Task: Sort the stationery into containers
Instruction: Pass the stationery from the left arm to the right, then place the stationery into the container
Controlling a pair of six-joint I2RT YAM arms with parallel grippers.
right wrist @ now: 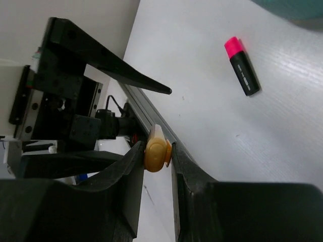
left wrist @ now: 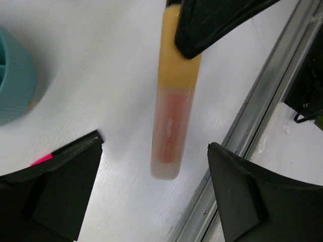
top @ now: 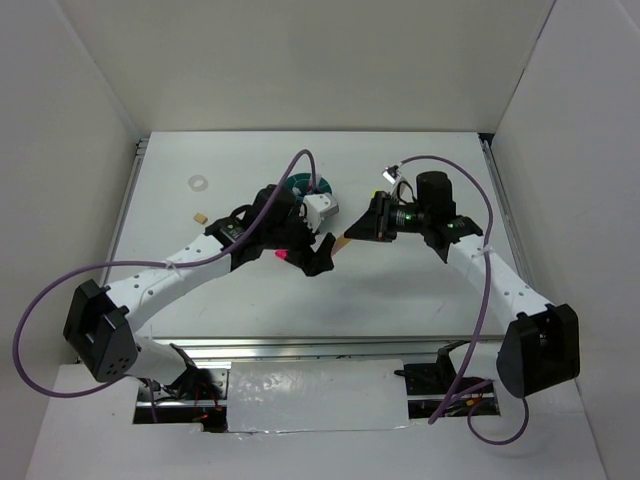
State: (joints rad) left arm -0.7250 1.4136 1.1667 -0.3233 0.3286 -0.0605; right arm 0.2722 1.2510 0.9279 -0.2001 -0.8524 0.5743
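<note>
Rail (left wrist: 252, 116) close at lower right, teal organizer (left wrist: 12, 80) at left edge, desk (left wrist: 101, 60) surface shown between. Orange stick (left wrist: 174, 101), translucent reddish end, clenched by right gripper (right wrist: 157, 148) at frame centre; left gripper (left wrist: 154, 143) released, spread around it.

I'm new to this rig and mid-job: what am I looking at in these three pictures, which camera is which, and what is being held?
Two robot arms are bolted at the near table edge, each ending in a two-finger gripper. The wide picture looks down from above; the other two come from cameras on each wrist. The right gripper pinches one end of the orange stick; the left gripper stands open around its other end, not touching it. On the table lie a pink-capped highlighter, a clear ring, a tan eraser and the teal organizer.
</note>
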